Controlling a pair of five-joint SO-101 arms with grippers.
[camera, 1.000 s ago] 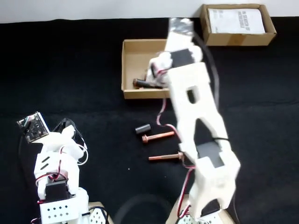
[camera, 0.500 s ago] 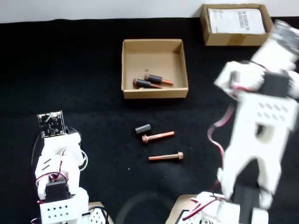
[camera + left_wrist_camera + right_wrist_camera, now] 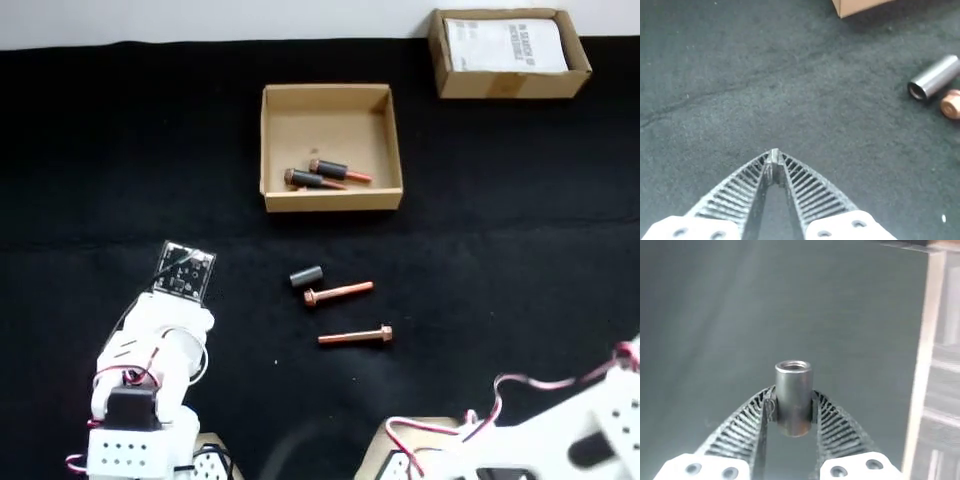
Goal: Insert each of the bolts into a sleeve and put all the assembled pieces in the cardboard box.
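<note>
On the black table [image 3: 520, 200] saw 2 bolts [image 3: 338, 292] beside 1 sleeve [image 3: 306, 276]; found left gripper [image 3: 774, 159] pinched together, right gripper [image 3: 793, 392] clamped on second sleeve [image 3: 793, 382].

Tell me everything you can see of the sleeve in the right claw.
The sleeve is a short, dark grey cylinder that looks like metal, hollow, with a lighter rim around its open end. It stands lengthwise between the ribbed fingers of the right claw, which pinch its wrist-side half from both sides. The open end points away from the wrist.
</note>
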